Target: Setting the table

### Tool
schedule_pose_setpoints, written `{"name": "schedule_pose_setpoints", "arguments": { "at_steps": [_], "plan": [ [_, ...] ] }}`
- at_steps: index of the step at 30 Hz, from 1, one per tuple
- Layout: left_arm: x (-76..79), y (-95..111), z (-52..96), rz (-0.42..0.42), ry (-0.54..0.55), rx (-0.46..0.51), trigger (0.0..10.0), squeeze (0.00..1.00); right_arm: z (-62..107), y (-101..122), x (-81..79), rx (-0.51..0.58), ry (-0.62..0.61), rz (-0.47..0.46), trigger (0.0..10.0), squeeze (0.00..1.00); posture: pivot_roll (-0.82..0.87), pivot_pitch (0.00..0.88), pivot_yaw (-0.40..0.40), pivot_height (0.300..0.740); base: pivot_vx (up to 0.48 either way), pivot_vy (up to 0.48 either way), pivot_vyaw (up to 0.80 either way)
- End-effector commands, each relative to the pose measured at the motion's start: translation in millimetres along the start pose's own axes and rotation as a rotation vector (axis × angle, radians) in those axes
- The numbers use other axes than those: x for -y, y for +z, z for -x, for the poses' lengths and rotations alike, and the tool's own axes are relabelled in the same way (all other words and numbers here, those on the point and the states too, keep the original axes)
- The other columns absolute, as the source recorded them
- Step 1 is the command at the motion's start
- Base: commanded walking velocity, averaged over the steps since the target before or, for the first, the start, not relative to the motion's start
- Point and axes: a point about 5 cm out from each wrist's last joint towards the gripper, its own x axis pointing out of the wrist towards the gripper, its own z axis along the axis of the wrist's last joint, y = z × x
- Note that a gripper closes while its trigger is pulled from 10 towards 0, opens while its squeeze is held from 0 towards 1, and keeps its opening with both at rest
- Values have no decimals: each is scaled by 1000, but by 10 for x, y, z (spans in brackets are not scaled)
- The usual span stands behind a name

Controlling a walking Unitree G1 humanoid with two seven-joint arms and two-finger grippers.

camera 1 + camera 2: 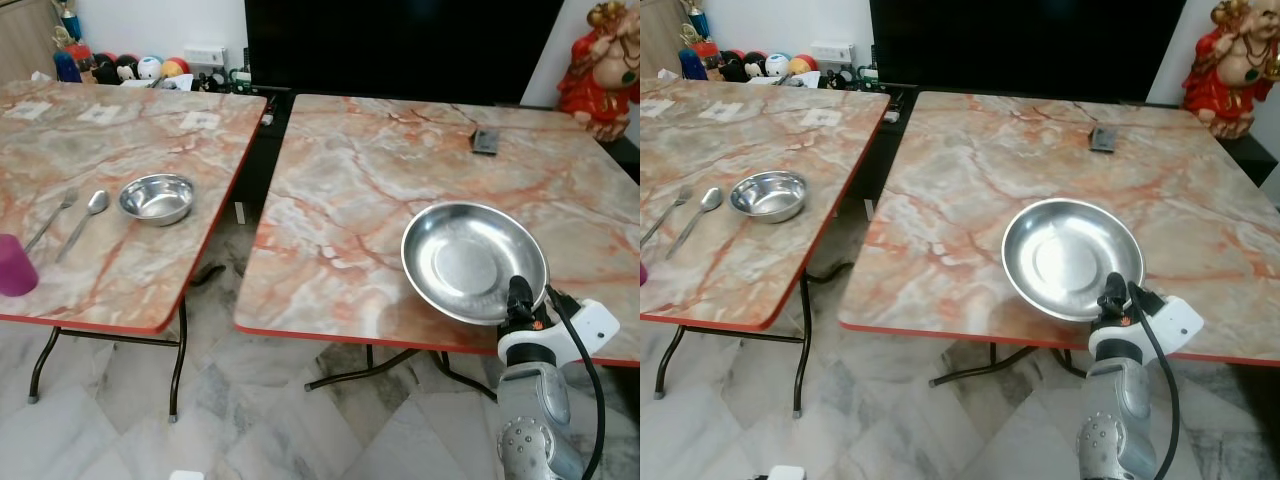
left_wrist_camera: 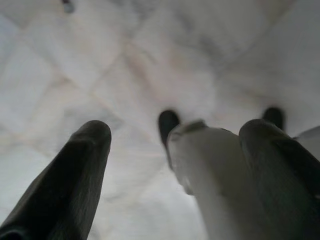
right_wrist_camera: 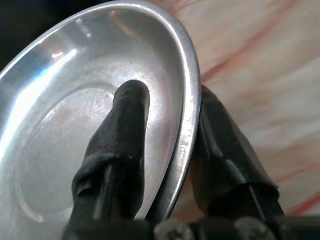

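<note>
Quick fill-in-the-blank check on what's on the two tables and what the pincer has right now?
The right pincer grips the steel ____ by its rim.
The small steel bowl sits on the ____ table.
Beside the bowl lie a fork and a ____.
The cup at the left table's edge is ____.

Missing: plate; left; spoon; purple

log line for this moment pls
task: setting table | right gripper: shut on steel plate rim, near edge of right table | left gripper: idle, open, over floor | left table: bowl, spoon, fork, purple cup

Silver right arm (image 1: 530, 420), white wrist block, looping black cable, black-fingered pincer (image 1: 519, 300).
</note>
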Motion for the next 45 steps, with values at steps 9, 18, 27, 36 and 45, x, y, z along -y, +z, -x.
{"name": "schedule_pose_setpoints", "arguments": {
  "at_steps": [9, 18, 27, 36, 45],
  "plan": [
    [1, -96, 20, -3, -3, -37, 10000, 0, -270, 189, 73, 84, -146, 43, 10000, 0, -18, 86, -31, 740, 0, 0, 0],
    [62, -111, 16, -8, -9, -42, 10000, 0, -311, 59, 46, 56, -200, -16, 10000, 0, -11, 80, -23, 740, 0, 0, 0],
    [110, -268, 62, -26, -18, -67, 10000, 0, -259, 6, 175, 74, -321, -13, 10000, 0, -12, 81, -17, 740, 0, 0, 0],
    [85, -320, 83, -34, -20, -78, 10000, 0, -214, -91, 194, 42, -342, -8, 10000, 0, -12, 85, -18, 740, 0, 0, 0],
    [54, -417, 125, -33, -17, -88, 10000, 0, -205, -158, 205, 12, -348, -3, 10000, 0, -9, 90, -22, 740, 0, 0, 0]
  ]
}}
